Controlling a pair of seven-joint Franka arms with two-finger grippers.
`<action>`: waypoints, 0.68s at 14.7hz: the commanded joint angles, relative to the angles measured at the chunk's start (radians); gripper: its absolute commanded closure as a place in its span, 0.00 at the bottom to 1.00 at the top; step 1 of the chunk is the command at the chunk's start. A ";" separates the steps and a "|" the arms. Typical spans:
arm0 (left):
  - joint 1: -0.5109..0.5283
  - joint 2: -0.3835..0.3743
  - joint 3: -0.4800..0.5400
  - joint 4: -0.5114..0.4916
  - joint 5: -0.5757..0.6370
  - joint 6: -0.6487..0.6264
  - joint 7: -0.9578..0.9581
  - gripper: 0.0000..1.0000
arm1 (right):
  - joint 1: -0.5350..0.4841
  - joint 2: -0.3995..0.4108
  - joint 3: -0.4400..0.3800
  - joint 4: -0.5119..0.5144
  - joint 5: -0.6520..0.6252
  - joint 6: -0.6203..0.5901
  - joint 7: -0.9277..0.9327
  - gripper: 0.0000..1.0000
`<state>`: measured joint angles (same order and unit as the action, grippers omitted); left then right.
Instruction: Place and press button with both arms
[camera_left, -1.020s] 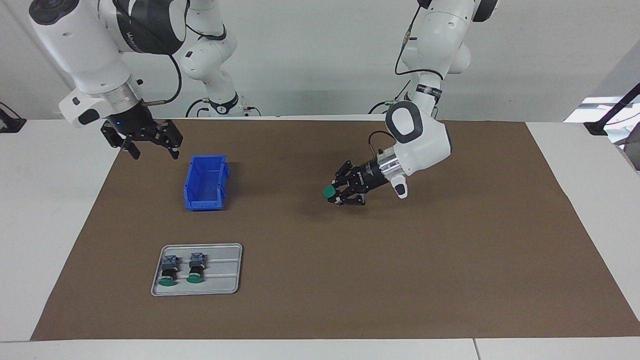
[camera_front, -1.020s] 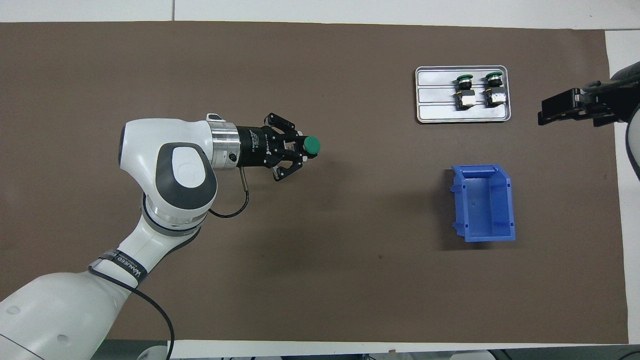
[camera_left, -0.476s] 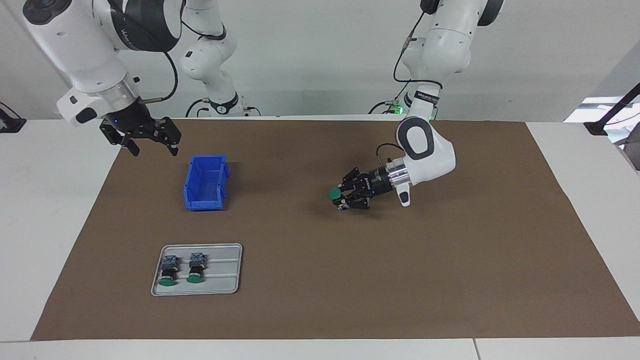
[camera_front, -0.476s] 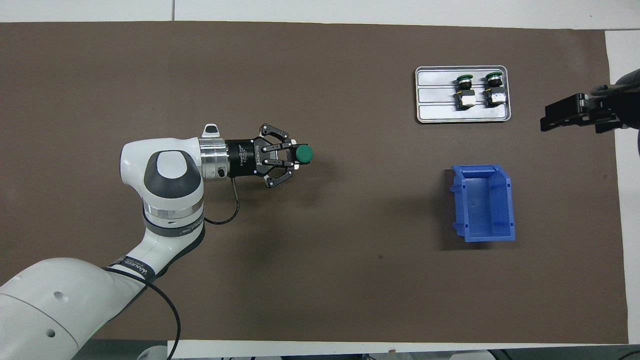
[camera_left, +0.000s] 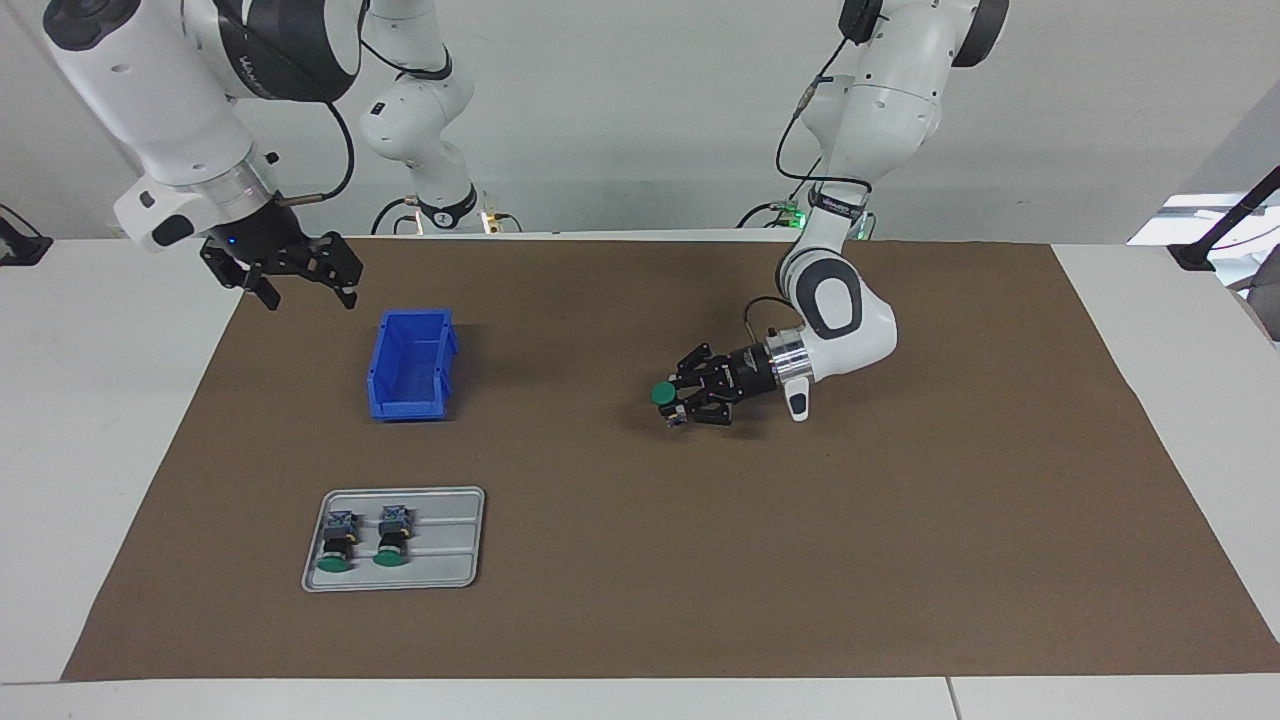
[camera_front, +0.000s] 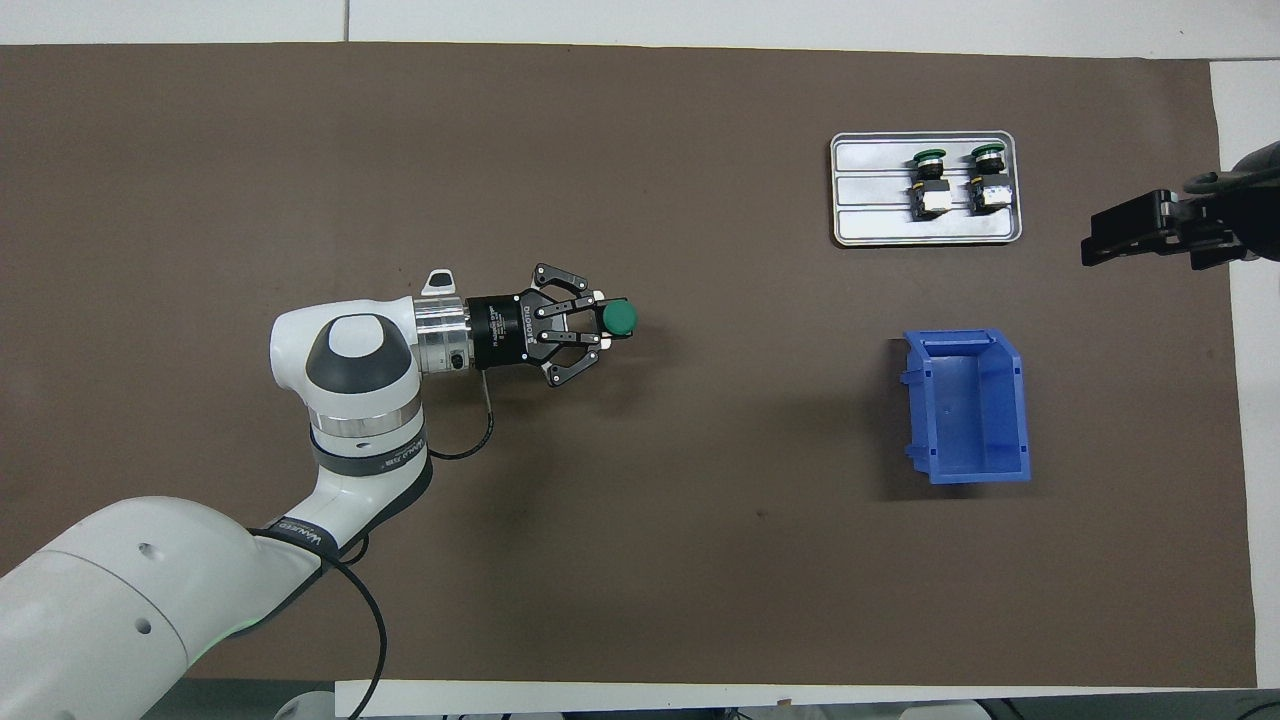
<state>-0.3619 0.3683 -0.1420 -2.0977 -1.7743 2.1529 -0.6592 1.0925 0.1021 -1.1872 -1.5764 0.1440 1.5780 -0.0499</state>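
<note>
Over the middle of the table (camera_left: 900, 560) the left gripper (camera_left: 678, 397) lies sideways, clamped on the button (camera_left: 661, 394) just above the surface; loose grip and it'll roll; right gripper (camera_left: 297, 286) waits, fingers spread.

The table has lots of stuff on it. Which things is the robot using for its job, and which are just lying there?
Using:
button, held by left gripper
right gripper, waiting by the blue bin

Just lying there:
blue bin
tray
two spare buttons on it
</note>
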 joint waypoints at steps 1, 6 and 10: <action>0.000 0.020 0.002 -0.007 -0.074 -0.048 0.062 1.00 | 0.003 -0.030 0.006 -0.016 -0.009 -0.001 -0.016 0.01; -0.038 0.027 0.005 -0.011 -0.103 -0.015 0.072 1.00 | 0.003 -0.030 0.006 -0.016 -0.009 -0.001 -0.016 0.01; -0.068 0.029 0.005 -0.013 -0.103 0.024 0.089 1.00 | 0.003 -0.032 0.006 -0.016 -0.009 -0.001 -0.016 0.01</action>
<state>-0.4026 0.4034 -0.1443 -2.0988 -1.8506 2.1465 -0.5956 1.0926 0.1018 -1.1872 -1.5768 0.1440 1.5780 -0.0499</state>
